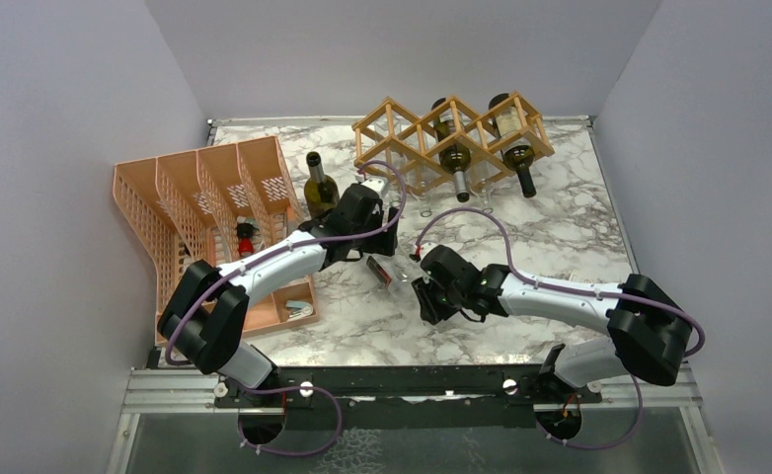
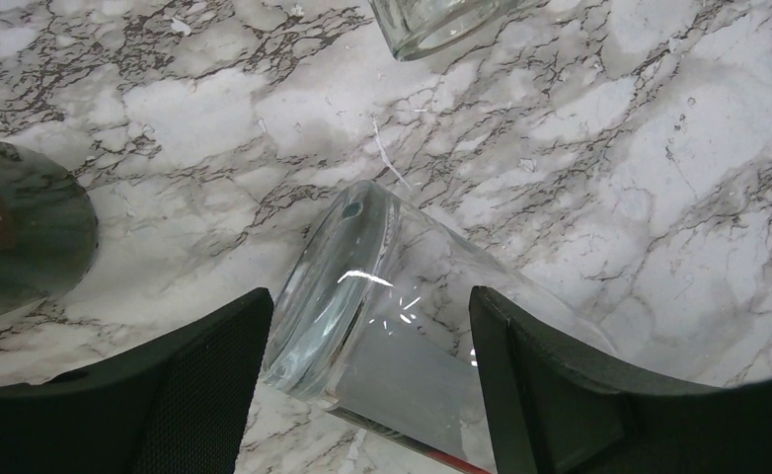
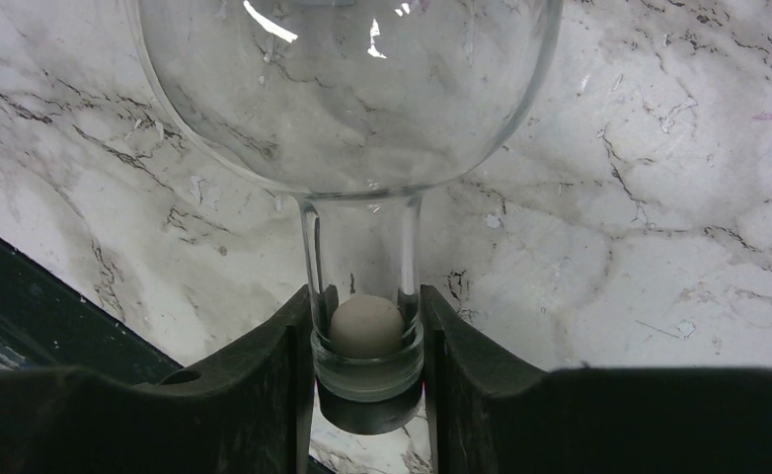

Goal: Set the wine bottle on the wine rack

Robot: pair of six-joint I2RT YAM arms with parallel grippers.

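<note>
A clear glass wine bottle point(image 1: 387, 270) lies on its side on the marble table, between my two grippers. My right gripper point(image 1: 422, 284) is slightly open around its neck; in the right wrist view the fingers point(image 3: 288, 355) are on both sides of the neck just above the lip, and the bottle point(image 3: 347, 89) widens beyond them. My left gripper point(image 2: 370, 301) hovers above the base end of the bottle point(image 2: 362, 286), jaws open and the right finger over its body. The light wood wine rack point(image 1: 398, 120) stands at the back and holds two dark bottles point(image 1: 454, 151).
A dark green bottle point(image 1: 320, 191) stands just behind my left gripper and shows at the left edge of the left wrist view point(image 2: 17, 237). An orange mesh organizer point(image 1: 204, 193) fills the left side. Clear glassware point(image 2: 441, 20) lies in front of the rack.
</note>
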